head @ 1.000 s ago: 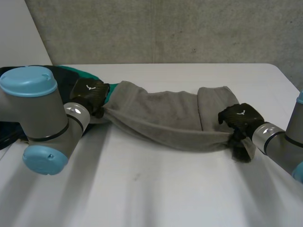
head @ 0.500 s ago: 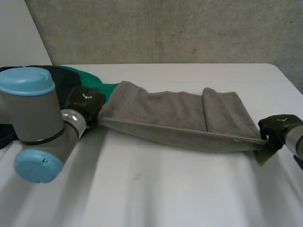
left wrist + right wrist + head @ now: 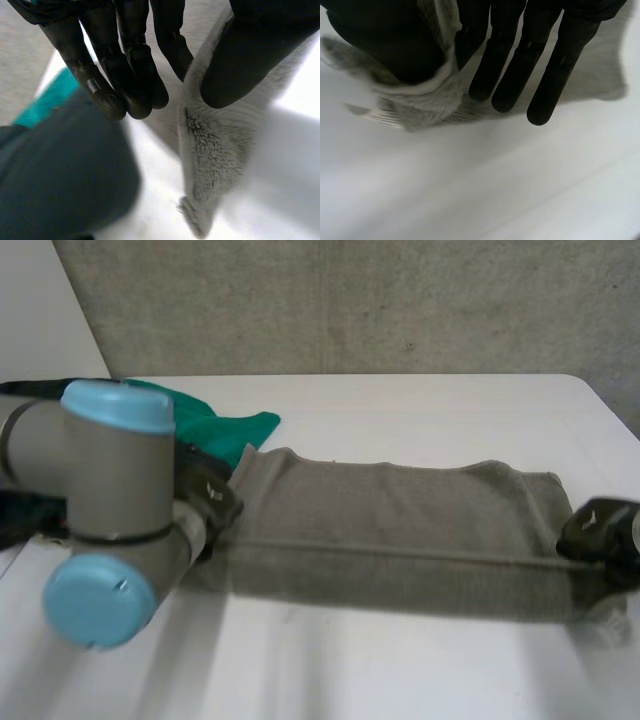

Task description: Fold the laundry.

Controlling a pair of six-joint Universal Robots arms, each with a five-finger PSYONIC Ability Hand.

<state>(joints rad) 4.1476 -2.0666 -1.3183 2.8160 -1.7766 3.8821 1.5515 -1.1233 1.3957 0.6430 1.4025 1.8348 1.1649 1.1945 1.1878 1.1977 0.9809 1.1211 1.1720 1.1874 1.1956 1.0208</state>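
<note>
A grey towel [image 3: 400, 515] hangs stretched wide between my two hands, just above the white table [image 3: 400, 660]. My left hand [image 3: 212, 490] holds the towel's left end, half hidden behind my left arm [image 3: 110, 500]. In the left wrist view the thumb and straight fingers [image 3: 115, 65] pinch the towel's [image 3: 210, 150] edge, and a corner hangs below them. My right hand [image 3: 600, 528] holds the towel's right end near the table's right side. In the right wrist view the thumb [image 3: 385, 45] presses bunched towel [image 3: 420, 100] against the fingers [image 3: 530, 55].
A green cloth [image 3: 225, 428] lies at the back left, just behind the towel's left end. A dark cloth [image 3: 60, 175] lies beside it under my left arm. A grey wall [image 3: 350, 300] stands behind the table's far edge.
Both hands moved apart, the right one far to the right. The sagging, folded towel is now pulled out long and taut. The left arm swung nearer the camera.
</note>
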